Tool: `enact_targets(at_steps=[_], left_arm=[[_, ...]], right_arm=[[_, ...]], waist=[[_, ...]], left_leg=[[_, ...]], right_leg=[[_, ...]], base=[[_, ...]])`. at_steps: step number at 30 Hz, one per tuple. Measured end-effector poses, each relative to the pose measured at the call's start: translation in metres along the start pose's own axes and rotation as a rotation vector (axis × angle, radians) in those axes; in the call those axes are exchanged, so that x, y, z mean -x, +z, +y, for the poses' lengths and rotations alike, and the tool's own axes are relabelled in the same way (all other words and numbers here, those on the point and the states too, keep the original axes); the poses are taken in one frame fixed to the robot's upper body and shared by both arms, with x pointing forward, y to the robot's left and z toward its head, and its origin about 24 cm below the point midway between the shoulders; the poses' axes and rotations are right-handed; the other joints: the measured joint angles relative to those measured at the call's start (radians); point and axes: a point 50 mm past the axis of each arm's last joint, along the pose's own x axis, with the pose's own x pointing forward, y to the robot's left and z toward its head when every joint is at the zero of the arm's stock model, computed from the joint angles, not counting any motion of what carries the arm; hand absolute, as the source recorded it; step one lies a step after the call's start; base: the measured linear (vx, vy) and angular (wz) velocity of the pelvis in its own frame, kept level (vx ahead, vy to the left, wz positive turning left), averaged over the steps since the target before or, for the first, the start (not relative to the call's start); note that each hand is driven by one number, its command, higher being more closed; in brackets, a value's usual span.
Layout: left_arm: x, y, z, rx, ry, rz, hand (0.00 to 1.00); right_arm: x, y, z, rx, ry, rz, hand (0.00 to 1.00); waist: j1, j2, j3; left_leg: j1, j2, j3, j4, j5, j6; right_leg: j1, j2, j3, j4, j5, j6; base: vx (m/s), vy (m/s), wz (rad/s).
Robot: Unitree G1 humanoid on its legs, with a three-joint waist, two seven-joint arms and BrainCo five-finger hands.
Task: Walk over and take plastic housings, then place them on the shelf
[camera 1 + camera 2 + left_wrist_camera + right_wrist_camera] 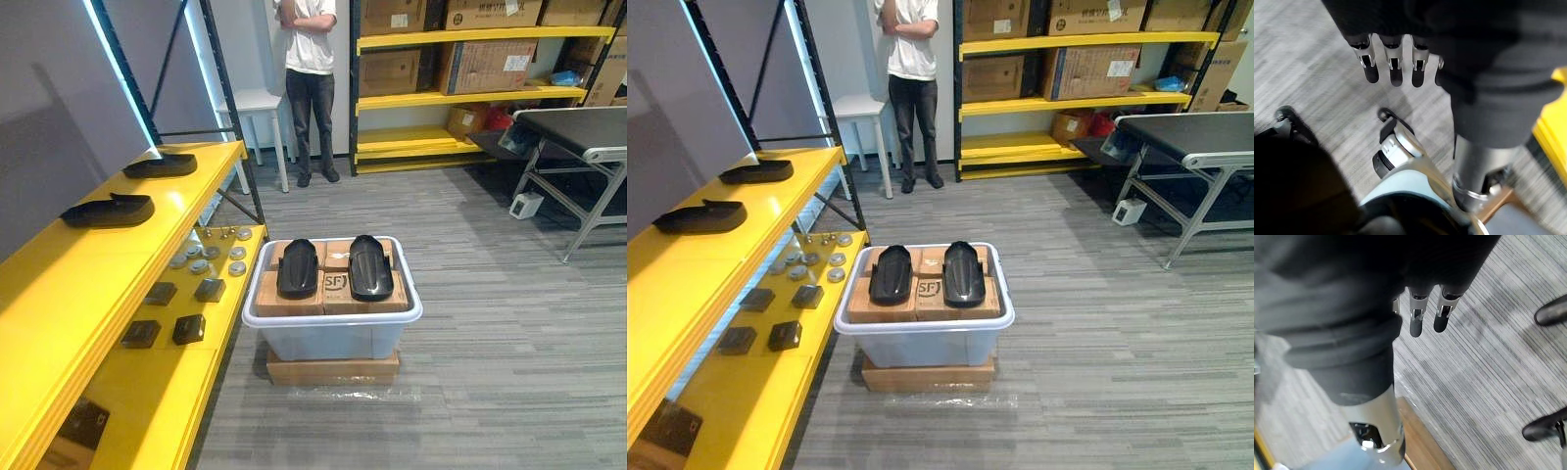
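Two black housings (pixel 108 211) on yellow shelf (pixel 88 264)

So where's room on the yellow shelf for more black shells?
The top yellow shelf is bare nearer than the closer black housing, with a smaller gap between it and the farther housing. The lower shelf is crowded with small dark blocks and round metal parts.

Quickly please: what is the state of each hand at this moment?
Left hand: open, fingers straight, holding nothing.
Right hand: open, fingers straight, holding nothing.
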Motion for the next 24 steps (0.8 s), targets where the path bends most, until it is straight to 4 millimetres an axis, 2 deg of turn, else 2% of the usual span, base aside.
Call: enact_targets(at_steps=[1,2,4,6,7,8,9,10,11,12,14,15,16,18,19,20,21,22,24], left_arm=[[-0.001,0.007,-0.001,-0.025,-0.004,-0.014,0.00],[-0.003,0.021,-0.007,-0.063,-0.018,-0.041,0.00],[-0.004,0.040,-0.015,-0.067,-0.048,-0.095,0.00],[-0.006,0.070,-0.033,-0.107,-0.096,-0.171,0.00],[-0.005,0.076,-0.035,-0.113,-0.108,-0.186,0.00],[-0.004,0.085,-0.037,-0.111,-0.122,-0.214,0.00],[-0.003,0.087,-0.035,-0.107,-0.116,-0.219,0.00],[-0.004,0.083,-0.036,-0.100,-0.113,-0.207,0.00],[-0.004,0.075,-0.032,-0.090,-0.102,-0.184,0.00],[-0.005,0.071,-0.032,-0.075,-0.099,-0.178,0.00],[-0.007,0.060,-0.038,-0.043,-0.116,-0.150,0.00],[-0.008,0.051,-0.040,-0.045,-0.117,-0.122,0.00],[-0.008,0.041,-0.036,-0.036,-0.109,-0.091,0.00],[-0.007,0.038,-0.034,-0.034,-0.104,-0.085,0.00],[-0.007,0.037,-0.033,-0.048,-0.104,-0.078,0.00],[-0.007,0.035,-0.033,-0.059,-0.104,-0.071,0.00],[-0.007,0.030,-0.033,-0.089,-0.103,-0.053,0.00],[-0.007,0.028,-0.032,-0.100,-0.099,-0.044,0.00],[-0.006,0.028,-0.027,-0.134,-0.085,-0.038,0.00]], right_arm=[[0.000,-0.003,0.003,0.006,0.010,0.010,0.00],[0.000,-0.008,0.006,0.037,0.023,0.033,0.00],[0.001,-0.014,0.006,0.083,0.030,0.059,0.00],[0.000,-0.016,0.013,0.130,0.060,0.075,0.00],[0.000,-0.017,0.013,0.134,0.063,0.078,0.00],[0.002,-0.021,0.011,0.132,0.055,0.089,0.00],[0.007,-0.031,0.002,0.131,0.034,0.113,0.00],[0.008,-0.031,-0.003,0.135,0.019,0.116,0.00],[0.008,-0.029,-0.002,0.156,0.018,0.111,0.00],[0.007,-0.027,0.000,0.176,0.020,0.105,0.00],[0.007,-0.026,0.002,0.232,0.017,0.089,0.00],[0.007,-0.026,0.002,0.237,0.005,0.083,0.00],[0.006,-0.021,0.006,0.250,0.002,0.054,0.00],[0.006,-0.007,0.008,0.253,-0.001,-0.034,0.00],[0.005,0.003,0.012,0.258,0.004,-0.088,0.00],[0.006,0.018,0.017,0.266,0.002,-0.168,0.00],[0.008,0.031,0.018,0.272,-0.017,-0.241,0.00],[0.009,0.034,0.020,0.268,-0.025,-0.266,0.00],[0.018,0.056,0.029,0.257,-0.042,-0.414,0.00]], waist=[[0.000,-0.002,0.007],[0.001,-0.008,0.023],[-0.005,0.001,0.027],[-0.025,0.013,0.032],[-0.026,0.012,0.030],[-0.033,-0.003,0.027],[-0.032,-0.023,0.014],[-0.029,-0.007,0.012],[-0.025,0.005,0.005],[-0.026,0.013,0.008],[-0.026,0.027,0.018],[-0.019,0.028,0.024],[-0.020,0.026,0.024],[-0.023,0.021,0.024],[-0.024,0.022,0.022],[-0.040,0.032,0.018],[-0.054,0.051,0.012],[-0.054,0.049,0.007],[-0.058,0.023,-0.007]], left_leg=[[0.030,-0.008,0.000,-0.017,-0.008,0.006],[0.096,-0.010,-0.010,-0.039,-0.033,0.011],[0.184,0.008,-0.032,-0.083,-0.058,0.007],[0.265,0.069,-0.064,-0.141,-0.075,-0.020],[0.270,0.081,-0.069,-0.146,-0.084,-0.035],[0.287,0.091,-0.076,-0.144,-0.102,-0.063],[0.312,0.094,-0.088,-0.138,-0.119,-0.090],[0.324,0.118,-0.088,-0.135,-0.122,-0.095],[0.323,0.141,-0.078,-0.121,-0.115,-0.104],[0.319,0.149,-0.077,-0.101,-0.115,-0.105],[0.238,0.174,-0.086,0.102,-0.106,-0.120],[0.177,0.197,-0.086,0.262,-0.099,-0.155],[0.162,0.210,-0.065,0.264,-0.122,-0.184],[0.149,0.216,-0.009,0.155,-0.122,-0.183],[0.141,0.215,0.018,0.064,-0.105,-0.162],[0.116,0.220,0.032,-0.034,-0.030,-0.106],[0.095,0.221,0.025,-0.080,0.050,-0.129],[0.109,0.208,0.028,-0.091,0.049,-0.129],[0.137,0.146,0.037,-0.170,0.068,-0.107]], right_leg=[[-0.045,-0.022,0.001,0.110,0.032,-0.012],[-0.086,-0.031,-0.013,0.194,-0.004,0.000],[-0.122,-0.003,-0.068,0.116,-0.040,-0.006],[-0.221,0.083,-0.085,-0.084,-0.031,-0.009],[-0.244,0.097,-0.077,-0.145,-0.008,-0.015],[-0.265,0.112,-0.054,-0.270,0.137,-0.019],[-0.249,0.113,-0.030,-0.304,0.280,-0.078],[-0.243,0.131,-0.038,-0.288,0.273,-0.075],[-0.234,0.150,-0.040,-0.292,0.238,-0.085],[-0.233,0.159,-0.043,-0.288,0.222,-0.088],[-0.196,0.173,-0.070,-0.279,0.174,-0.105],[-0.141,0.179,-0.079,-0.301,0.157,-0.115],[-0.083,0.181,-0.085,-0.335,0.155,-0.118],[-0.042,0.172,-0.097,-0.372,0.155,-0.117],[-0.033,0.163,-0.100,-0.378,0.149,-0.107],[-0.031,0.157,-0.117,-0.374,0.134,-0.084],[-0.033,0.157,-0.121,-0.356,0.113,-0.065],[-0.034,0.142,-0.117,-0.343,0.106,-0.056],[-0.043,0.083,-0.116,-0.332,0.091,-0.030]], base=[[0.56,0.196,0.22],[0.51,0.088,0.24],[0.48,0.022,0.30],[0.46,-0.076,0.37],[0.54,-0.176,0.43],[0.46,-0.174,0.47],[0.58,-0.262,0.38],[0.50,-0.246,0.12],[0.50,-0.251,-0.11],[0.44,-0.205,0.01],[0.35,-0.173,0.28],[0.37,-0.156,0.25],[0.35,-0.124,0.15],[0.19,-0.021,0.09],[0.14,0.040,0.13],[0.17,0.102,0.20],[0.17,0.125,0.19],[0.20,0.163,0.14],[0.19,0.150,0.12]])
